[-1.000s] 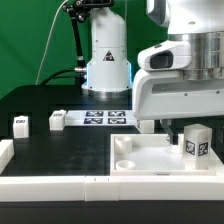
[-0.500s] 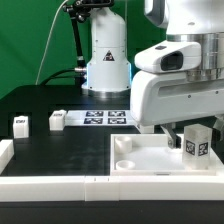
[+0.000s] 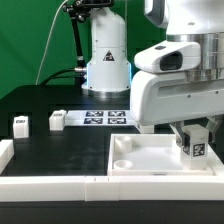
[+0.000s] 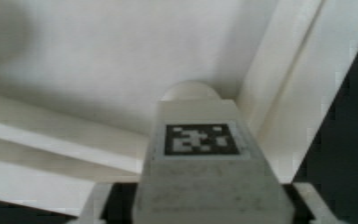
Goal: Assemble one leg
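My gripper (image 3: 191,128) is shut on a leg (image 3: 193,143), a small white block with a black-and-white tag facing the camera. It holds the leg upright at the near right corner of the large white square tray-like piece (image 3: 150,166); whether the leg touches it I cannot tell. In the wrist view the leg (image 4: 201,140) fills the middle between my fingers (image 4: 101,206), its tip by a round socket (image 4: 194,91) of the white piece (image 4: 87,60). Two more legs (image 3: 20,124) (image 3: 57,120) stand on the black table at the exterior view's left.
The marker board (image 3: 105,117) lies flat behind the tray piece, in front of the robot base (image 3: 106,62). A low white rail (image 3: 45,186) runs along the table's front edge and turns up at the left (image 3: 5,152). Two round sockets (image 3: 123,150) show at the tray's left side.
My gripper and the leg have stayed almost in place. The other legs have not moved.
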Robot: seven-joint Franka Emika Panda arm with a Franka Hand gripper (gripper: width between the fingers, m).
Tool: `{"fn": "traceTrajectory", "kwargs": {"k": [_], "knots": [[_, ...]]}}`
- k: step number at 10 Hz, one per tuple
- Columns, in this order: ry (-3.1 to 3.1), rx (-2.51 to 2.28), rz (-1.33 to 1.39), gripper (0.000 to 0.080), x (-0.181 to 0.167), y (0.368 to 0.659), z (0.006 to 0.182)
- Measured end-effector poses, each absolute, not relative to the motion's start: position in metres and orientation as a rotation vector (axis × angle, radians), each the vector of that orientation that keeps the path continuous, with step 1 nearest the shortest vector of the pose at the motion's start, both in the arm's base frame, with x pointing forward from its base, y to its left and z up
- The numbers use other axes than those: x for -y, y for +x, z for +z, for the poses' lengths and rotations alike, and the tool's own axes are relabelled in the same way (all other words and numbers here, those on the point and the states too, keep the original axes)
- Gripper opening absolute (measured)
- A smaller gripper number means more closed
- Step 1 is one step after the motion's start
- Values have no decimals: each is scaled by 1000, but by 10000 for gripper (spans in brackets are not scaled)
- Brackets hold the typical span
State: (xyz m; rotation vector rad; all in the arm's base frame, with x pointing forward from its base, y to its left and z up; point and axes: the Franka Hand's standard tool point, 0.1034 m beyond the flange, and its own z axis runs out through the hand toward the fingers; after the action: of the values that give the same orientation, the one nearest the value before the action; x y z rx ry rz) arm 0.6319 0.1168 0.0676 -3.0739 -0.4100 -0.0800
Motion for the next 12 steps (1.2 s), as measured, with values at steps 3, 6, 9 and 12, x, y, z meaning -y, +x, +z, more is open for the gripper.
{"fn": "traceTrajectory", "kwargs": {"k": [3,6,9,12], "knots": [[-3081,-82,-68,289,-116,632,68],[-2988,-713,-47,290,-110,631,67],[-2930,-1017,-51,294,-96,631,67],[-2907,-1151,-54,299,-86,630,68]]}}
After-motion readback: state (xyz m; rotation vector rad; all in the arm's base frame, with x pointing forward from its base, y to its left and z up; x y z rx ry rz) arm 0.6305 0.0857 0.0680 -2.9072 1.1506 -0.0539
